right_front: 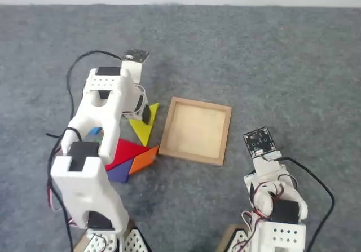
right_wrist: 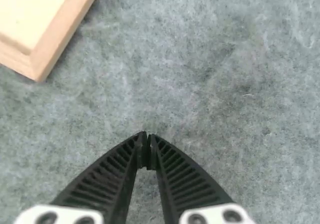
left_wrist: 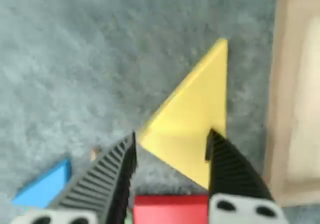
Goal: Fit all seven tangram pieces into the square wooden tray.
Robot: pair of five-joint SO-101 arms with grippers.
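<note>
The square wooden tray (right_front: 196, 129) lies empty on the grey carpet. Just left of it lies a yellow triangle (right_front: 142, 129). My left gripper (left_wrist: 171, 136) is open and low over it, one finger on each side of the yellow triangle (left_wrist: 195, 114). In the high view the left gripper (right_front: 143, 115) sits at the triangle's far end. A red piece (right_front: 125, 149), an orange piece (right_front: 144, 159) and a purple piece (right_front: 117, 174) cluster nearer the front, and a blue piece (right_front: 95, 132) peeks out beside the arm. My right gripper (right_wrist: 148, 151) is shut over bare carpet near a corner of the tray (right_wrist: 45, 28).
The left arm (right_front: 90, 156) hides part of the pile of pieces. The right arm (right_front: 273, 198) sits folded at the front right, below the tray. Open carpet stretches behind and to the right of the tray.
</note>
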